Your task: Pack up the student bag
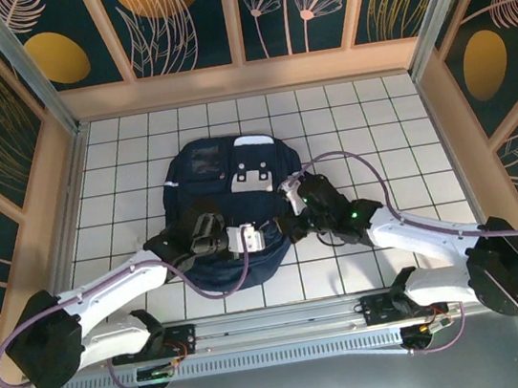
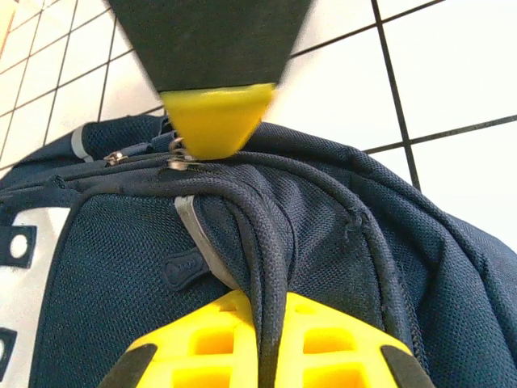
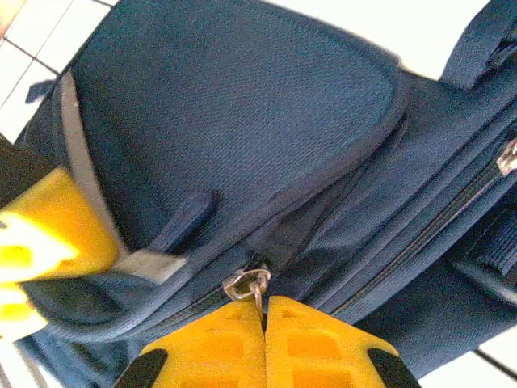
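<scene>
1. Top external view puts the student bag [image 1: 207,167] in the middle of your white tiled table [image 1: 374,120]. It lies flat, with its white patches on the side toward the far wall.
2. Your left arm [image 1: 116,277] and right arm [image 1: 418,229] both reach in over the near half of the bag, and their wrists sit close together above the navy fabric.
3. On your left wrist camera, the left gripper [image 2: 271,315] has its yellow fingers pressed together on a corded seam [image 2: 266,242] of the bag. The cord runs straight down between them, so you are pinching that seam.
4. Farther along in that same view, a metal zipper pull [image 2: 179,153] sits at the bag's upper edge. Another yellow fingertip comes down right at it.
5. On your right wrist camera, the right gripper [image 3: 265,311] has its jaws closed with no gap. The metal tab of the zipper pull is nipped between the tips.
6. A grey stripe [image 3: 71,129] runs down the bag's side panel at the left of that view, next to a blurred yellow finger.
</scene>
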You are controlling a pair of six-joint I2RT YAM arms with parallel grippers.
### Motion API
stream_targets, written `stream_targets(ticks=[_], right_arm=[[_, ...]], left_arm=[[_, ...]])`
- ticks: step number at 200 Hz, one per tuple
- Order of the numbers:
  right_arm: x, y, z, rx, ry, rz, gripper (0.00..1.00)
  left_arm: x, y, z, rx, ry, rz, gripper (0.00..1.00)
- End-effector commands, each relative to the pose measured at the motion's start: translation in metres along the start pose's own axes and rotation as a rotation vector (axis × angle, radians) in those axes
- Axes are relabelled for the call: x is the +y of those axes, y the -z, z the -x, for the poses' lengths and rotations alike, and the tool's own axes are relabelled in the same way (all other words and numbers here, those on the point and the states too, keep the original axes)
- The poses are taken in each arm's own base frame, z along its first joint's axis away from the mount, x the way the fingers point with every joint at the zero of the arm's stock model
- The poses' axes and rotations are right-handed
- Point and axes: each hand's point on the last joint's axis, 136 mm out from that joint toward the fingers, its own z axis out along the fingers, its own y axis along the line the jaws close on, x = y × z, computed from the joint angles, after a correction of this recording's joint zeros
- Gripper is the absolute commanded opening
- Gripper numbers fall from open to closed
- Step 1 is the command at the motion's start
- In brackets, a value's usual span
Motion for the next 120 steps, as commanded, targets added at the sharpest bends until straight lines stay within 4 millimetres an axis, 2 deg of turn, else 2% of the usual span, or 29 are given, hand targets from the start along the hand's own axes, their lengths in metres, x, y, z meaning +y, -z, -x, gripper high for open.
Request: stream_targets(ticks=[1,24,57,78,84,88,101,120], right_arm=[[-0.063,-0.001,0.034,-0.119,-0.032,-0.217,0.0],[-0.076,-0.006,0.043,-0.121,-0.025,-0.248,0.0],[-0.09,-0.005,0.044,-0.12,-0.029,-0.275,0.0],[-0.081,0.001,0.046,-0.144,-0.037,-0.212,0.0],[-0.076,0.003,0.047,-0.152,-0.037,-0.186,0.05],[-0.073,0.005,0.048,-0.158,-0.037,-0.171,0.09],[-0.064,0.015,0.053,-0.19,-0.042,-0.137,0.26],[-0.07,0.037,0.065,-0.28,-0.074,-0.193,0.42]], left_arm=[[-0.034,0.009,-0.002,-0.044,-0.044,-0.12,0.0],[-0.039,0.01,-0.005,-0.036,-0.061,-0.14,0.0],[-0.045,0.012,0.0,-0.078,-0.071,-0.155,0.0],[-0.045,0.011,0.001,-0.077,-0.056,-0.161,0.0],[-0.041,0.011,0.003,-0.078,-0.036,-0.148,0.0],[-0.037,0.012,0.005,-0.08,-0.018,-0.137,0.07],[-0.018,0.015,0.017,-0.096,0.064,-0.071,0.42],[0.018,0.03,0.038,-0.13,0.178,0.057,0.59]])
